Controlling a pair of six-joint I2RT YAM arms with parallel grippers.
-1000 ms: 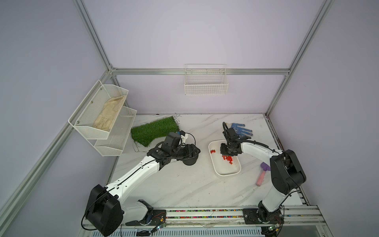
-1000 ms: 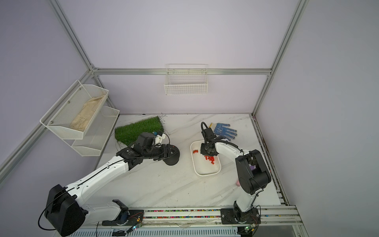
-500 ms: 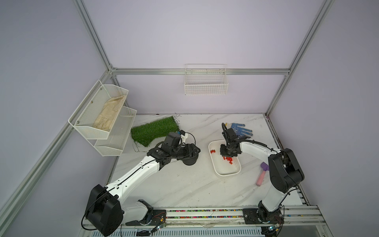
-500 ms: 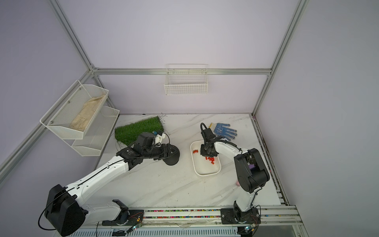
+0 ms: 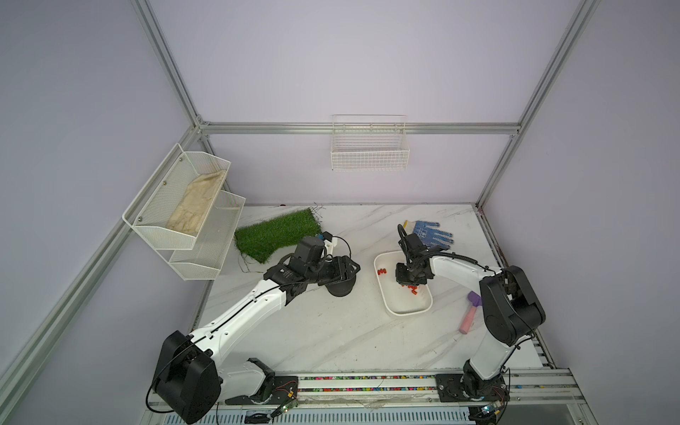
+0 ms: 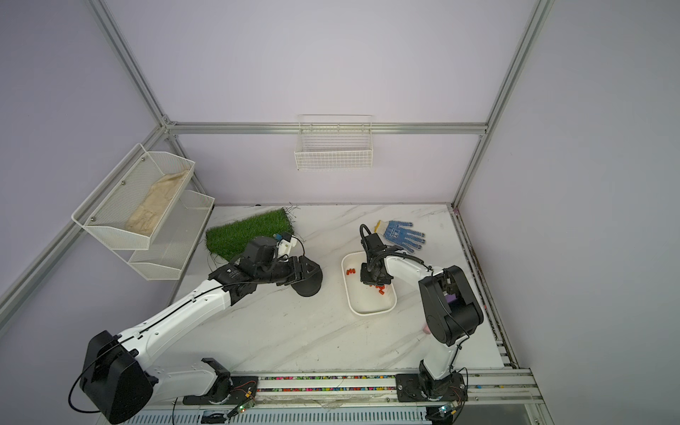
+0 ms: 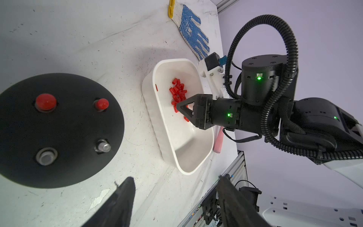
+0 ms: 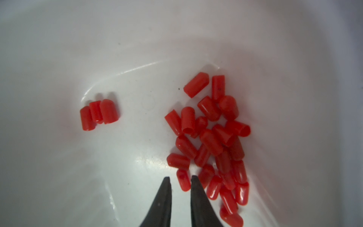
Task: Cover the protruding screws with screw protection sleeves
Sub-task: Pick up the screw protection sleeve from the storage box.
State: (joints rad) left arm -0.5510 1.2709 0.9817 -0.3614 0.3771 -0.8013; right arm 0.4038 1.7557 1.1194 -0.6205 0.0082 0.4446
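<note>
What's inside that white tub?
The white tub holds small red caps: a pile plus three apart. The right gripper reaches in, slightly open; it hides part of the pile.

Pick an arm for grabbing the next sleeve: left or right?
Right. The right gripper is down in the white tray, jaws narrowly apart around a red sleeve at the edge of the sleeve pile. The left gripper hangs open beside the black base, apart from the tray; two screws there are bare.
</note>
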